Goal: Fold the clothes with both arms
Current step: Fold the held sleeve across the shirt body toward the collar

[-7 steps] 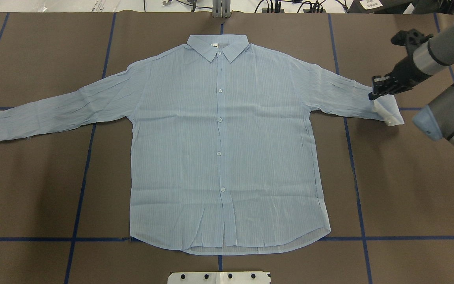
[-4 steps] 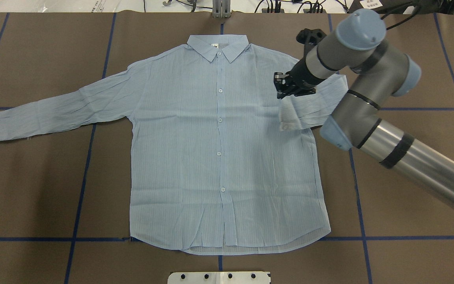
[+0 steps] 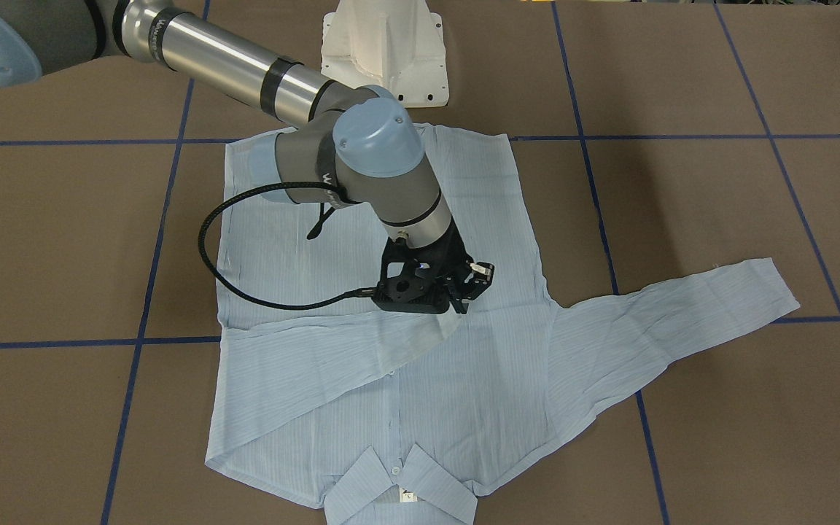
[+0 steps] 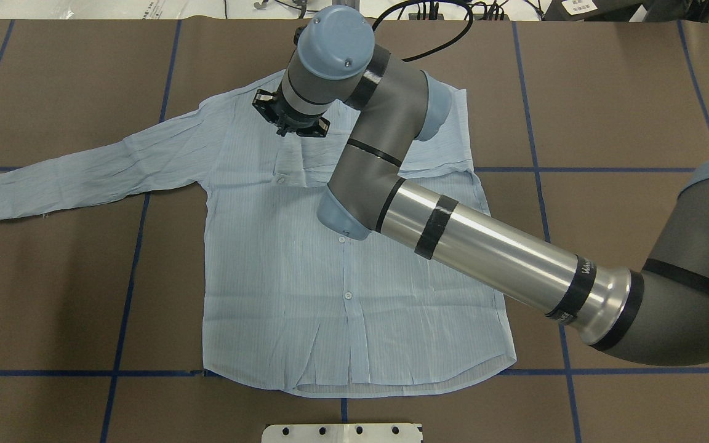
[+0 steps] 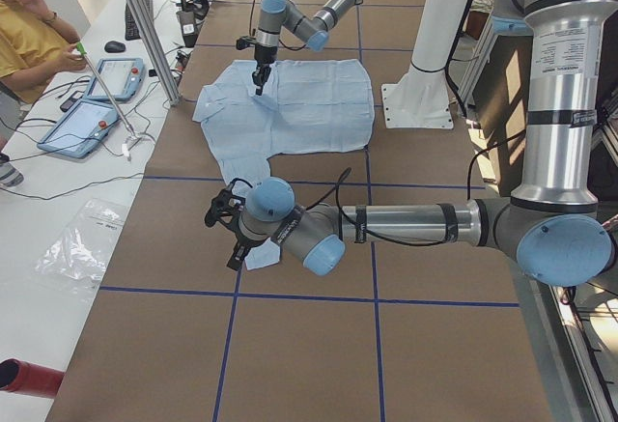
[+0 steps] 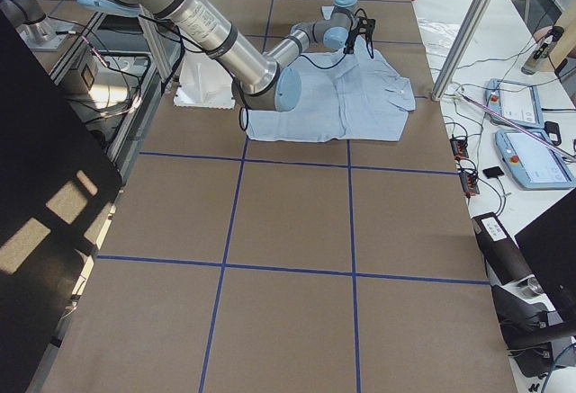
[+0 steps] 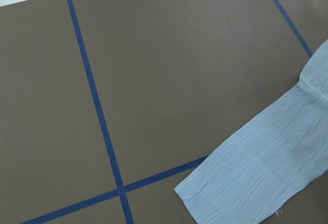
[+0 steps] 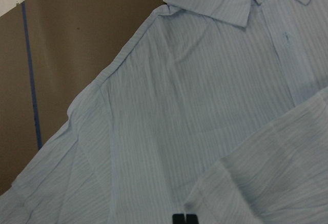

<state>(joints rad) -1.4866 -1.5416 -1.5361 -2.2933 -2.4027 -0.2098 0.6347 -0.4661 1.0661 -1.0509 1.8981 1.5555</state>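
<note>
The thin light-blue striped button-up shirt (image 4: 342,295) lies flat, front up, on the brown paper-covered table (image 4: 607,123), with its hem towards the robot and its pointed collar (image 3: 420,485) at the far end. Short of the collar, the right-hand sleeve (image 3: 318,357) is folded crosswise over the chest. Its long axis runs from the shoulder on the collar's right, across the button line, to the collar's left. The right arm's black two-finger gripper (image 3: 472,286) hangs just robot-side and left of the collar. Its fingertips are pressed together on the sleeve's buttoned cuff (image 4: 280,177), which droops from them toward the chest. Judging from that, the coming move is simply down and let go. Farther out to the collar's left, the left-hand sleeve (image 4: 84,172) lies stretched straight away from the collar. The left arm's black two-finger gripper (image 5: 232,250) hovers out beyond that sleeve's end, far nearer it than the right one. It is spread wide open.
</note>
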